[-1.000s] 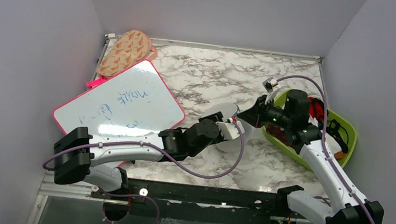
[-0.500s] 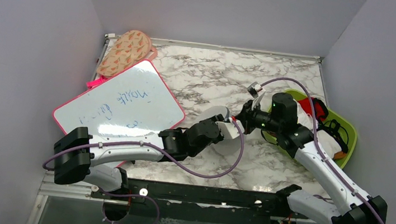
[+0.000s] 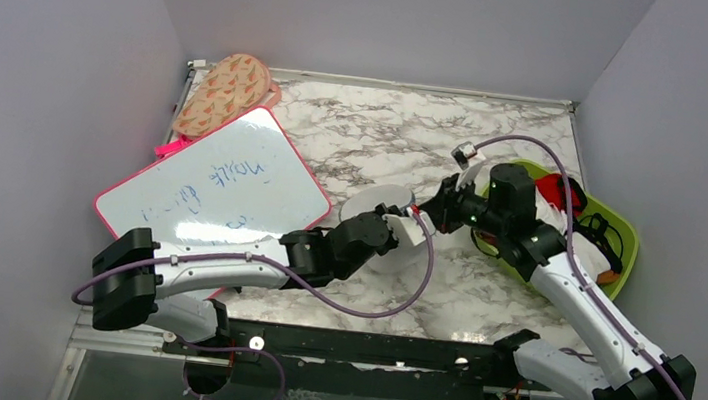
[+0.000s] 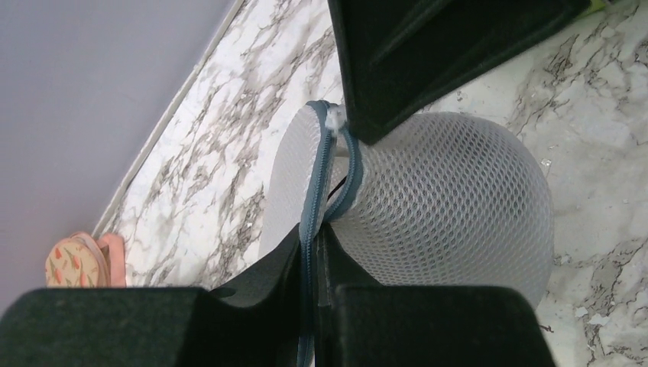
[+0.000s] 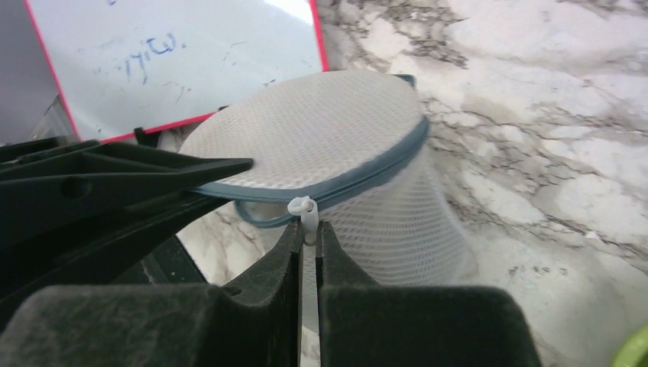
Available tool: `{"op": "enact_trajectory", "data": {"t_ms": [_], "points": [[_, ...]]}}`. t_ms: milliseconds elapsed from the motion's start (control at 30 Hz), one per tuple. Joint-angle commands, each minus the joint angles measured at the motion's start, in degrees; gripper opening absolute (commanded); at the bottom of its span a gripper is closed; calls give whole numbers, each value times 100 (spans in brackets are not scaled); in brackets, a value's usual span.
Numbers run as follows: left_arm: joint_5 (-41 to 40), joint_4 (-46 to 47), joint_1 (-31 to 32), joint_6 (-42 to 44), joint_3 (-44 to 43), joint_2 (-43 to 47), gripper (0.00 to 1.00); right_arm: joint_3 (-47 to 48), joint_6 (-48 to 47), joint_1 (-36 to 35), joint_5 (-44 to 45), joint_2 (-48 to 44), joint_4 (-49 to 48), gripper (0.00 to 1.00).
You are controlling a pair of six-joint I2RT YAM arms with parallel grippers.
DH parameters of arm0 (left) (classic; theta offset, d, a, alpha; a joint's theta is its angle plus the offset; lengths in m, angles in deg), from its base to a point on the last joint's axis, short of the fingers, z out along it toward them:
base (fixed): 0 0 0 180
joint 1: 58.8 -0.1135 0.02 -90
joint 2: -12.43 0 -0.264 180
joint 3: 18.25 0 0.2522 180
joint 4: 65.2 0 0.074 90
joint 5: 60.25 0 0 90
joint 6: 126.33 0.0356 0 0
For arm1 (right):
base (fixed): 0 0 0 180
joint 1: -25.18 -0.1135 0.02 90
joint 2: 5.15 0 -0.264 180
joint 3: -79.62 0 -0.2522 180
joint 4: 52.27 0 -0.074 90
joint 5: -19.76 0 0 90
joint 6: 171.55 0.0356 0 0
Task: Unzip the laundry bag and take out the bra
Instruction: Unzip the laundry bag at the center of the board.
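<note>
The right hand, clenched tight, pinches the white zipper pull at the rim of the laundry bag. The left hand, likewise shut, clamps the blue-grey zipper tape on the drum's side. The mesh bag stands on the marble worktop just to the right of the whiteboard, its seam parted only a short way beneath the pull. It looks light, soft and apt to crumple or slide. The firmer tape and the pull therefore seem the soundest places to hold it, one hand bracing while the other draws. The bra cannot be made out; presumably it lies inside the mesh.
</note>
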Motion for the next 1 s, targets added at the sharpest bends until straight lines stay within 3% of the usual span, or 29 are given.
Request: {"op": "enact_trajectory", "data": {"t_ms": [0, 167, 467, 767, 967], "points": [[-314, 317, 22, 94, 50, 287, 0, 258, -14, 417, 723, 85, 346, 1], [-333, 417, 18, 133, 128, 406, 0, 88, 61, 1001, 297, 164, 239, 1], [-324, 314, 23, 131, 42, 283, 1, 97, -398, 1015, -809, -47, 62, 1], [31, 58, 26, -17, -115, 97, 34, -25, -448, 966, -1103, -76, 47, 1], [163, 49, 25, -45, -115, 47, 43, -26, -388, 739, -1115, -14, -30, 1]]}}
